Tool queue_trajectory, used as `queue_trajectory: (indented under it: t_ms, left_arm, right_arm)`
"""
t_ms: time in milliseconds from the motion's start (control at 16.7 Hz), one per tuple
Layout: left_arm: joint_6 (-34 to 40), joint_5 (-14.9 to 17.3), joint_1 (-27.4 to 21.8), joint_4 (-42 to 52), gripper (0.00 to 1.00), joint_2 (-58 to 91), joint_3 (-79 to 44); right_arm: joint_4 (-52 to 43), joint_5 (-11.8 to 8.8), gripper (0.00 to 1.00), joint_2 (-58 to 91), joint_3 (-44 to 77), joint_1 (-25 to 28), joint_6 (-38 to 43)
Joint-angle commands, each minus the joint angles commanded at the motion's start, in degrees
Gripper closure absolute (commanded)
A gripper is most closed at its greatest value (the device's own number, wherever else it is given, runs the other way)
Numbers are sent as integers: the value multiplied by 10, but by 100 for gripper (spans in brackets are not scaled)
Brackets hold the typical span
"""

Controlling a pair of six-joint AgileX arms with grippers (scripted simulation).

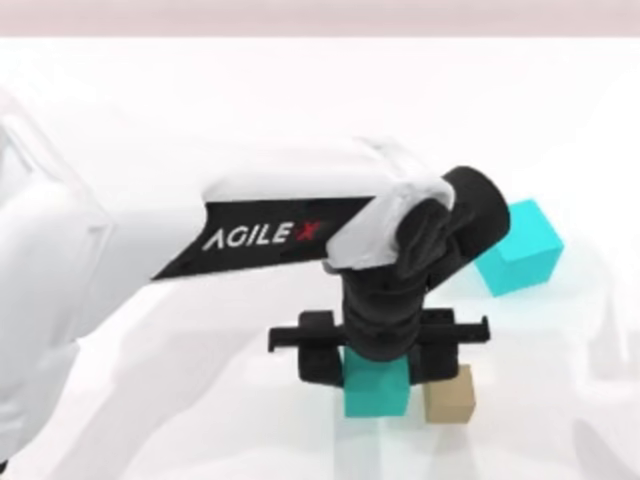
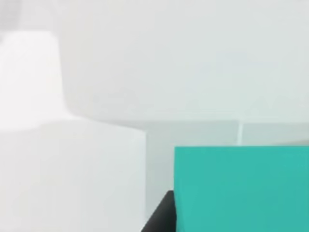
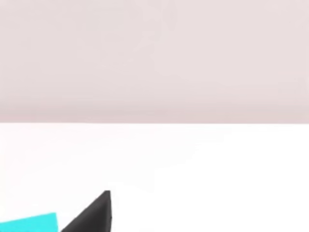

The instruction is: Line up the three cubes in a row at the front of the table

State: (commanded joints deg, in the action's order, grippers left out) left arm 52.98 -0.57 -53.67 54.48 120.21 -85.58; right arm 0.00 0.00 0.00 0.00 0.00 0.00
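In the lower right corner of the left wrist view, the teal cube sits under the left gripper at six o'clock on the tabletop, just left of the tan-brown cube; whether its jaws grip it, I cannot tell. Cyan cube lies at three o'clock.

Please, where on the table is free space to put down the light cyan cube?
Free: the white table left of the teal cube, and the front strip right of the tan-brown cube. Crowded: the front middle, where the left hand is over the teal cube. The cyan cube lies farther back right.
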Motion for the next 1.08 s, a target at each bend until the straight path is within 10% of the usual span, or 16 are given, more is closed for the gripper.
queue_trajectory:
  t_ms: [300, 1080]
  left_arm:
    - [0, 0, 0, -10, 100, 3, 8]
    - [0, 0, 0, -10, 2, 3, 8]
  right_arm:
    - [0, 0, 0, 0, 0, 0, 0]
    - [0, 0, 0, 0, 0, 0, 0]
